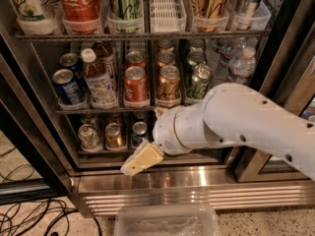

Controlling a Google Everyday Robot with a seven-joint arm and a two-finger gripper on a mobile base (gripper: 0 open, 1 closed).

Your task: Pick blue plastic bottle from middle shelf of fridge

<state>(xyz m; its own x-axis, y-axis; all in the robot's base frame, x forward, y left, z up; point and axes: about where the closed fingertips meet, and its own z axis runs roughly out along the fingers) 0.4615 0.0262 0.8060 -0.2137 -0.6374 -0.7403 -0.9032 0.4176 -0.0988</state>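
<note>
Well below-right of blue plastic bottle [98, 80]: end effector [134, 166]

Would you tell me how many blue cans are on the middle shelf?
2: front blue can in the leftmost lane, rear blue can right behind it; others may hide deeper. The gripper hangs below the middle shelf.

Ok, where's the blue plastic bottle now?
The blue plastic bottle stands left on the middle shelf, between a blue can and a red can; the pincer hangs lower right.
</note>
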